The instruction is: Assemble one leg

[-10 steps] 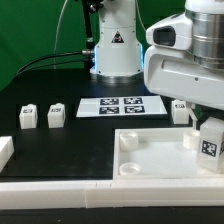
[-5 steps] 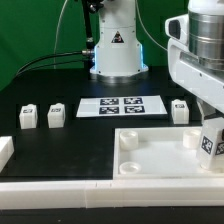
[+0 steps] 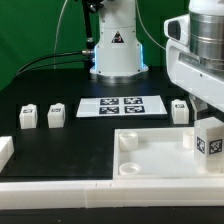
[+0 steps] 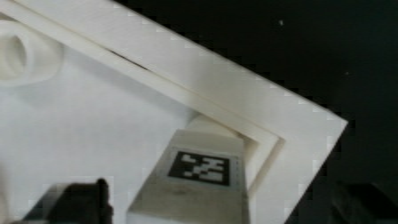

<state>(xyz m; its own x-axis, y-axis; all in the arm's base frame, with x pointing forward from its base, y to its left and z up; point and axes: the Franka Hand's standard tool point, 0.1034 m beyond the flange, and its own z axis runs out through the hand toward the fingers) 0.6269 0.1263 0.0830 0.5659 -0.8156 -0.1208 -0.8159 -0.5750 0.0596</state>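
My gripper [image 3: 208, 122] is at the exterior view's right, open around a leg [image 3: 208, 140], a white block with a black-and-white marker. The leg stands upright at the right corner of the large white panel [image 3: 150, 165]. In the wrist view the leg [image 4: 201, 168] stands between my dark fingers [image 4: 80, 200] at the panel's corner [image 4: 107, 110]. Three more legs stand on the black table: two at the left [image 3: 28, 117] [image 3: 56, 115] and one behind the panel at the right [image 3: 180, 110].
The marker board [image 3: 122, 106] lies flat at the table's middle, in front of the robot base [image 3: 115, 50]. A white block [image 3: 5, 150] sits at the left edge. A white rail [image 3: 60, 190] runs along the front.
The wrist has turned. The gripper has opened and let go of the leg, which stays at the panel's right corner.
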